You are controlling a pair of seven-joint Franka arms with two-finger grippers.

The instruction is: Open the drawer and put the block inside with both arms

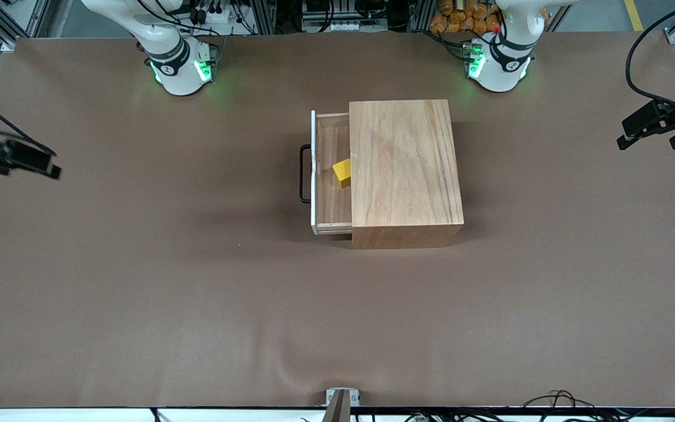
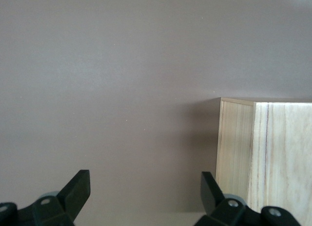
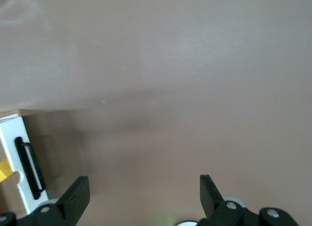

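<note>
The light-wood box (image 1: pixel 405 170) stands mid-table, and its drawer (image 1: pixel 331 202) is pulled out toward the right arm's end, with its white front panel and black wire handle (image 1: pixel 303 174). The yellow block (image 1: pixel 343 172) lies inside the open drawer. My left gripper (image 1: pixel 645 133) is open and empty, held high over the left arm's end of the table. My right gripper (image 1: pixel 50 167) is open and empty, held high over the right arm's end. The left wrist view shows the box (image 2: pixel 273 153). The right wrist view shows the drawer front (image 3: pixel 17 158), the handle (image 3: pixel 29 167) and a bit of the block (image 3: pixel 4 170).
The brown table (image 1: pixel 197 293) stretches all around the box. The arm bases with green lights stand along the table's edge farthest from the camera. A small metal bracket (image 1: pixel 342 398) sits at the nearest edge.
</note>
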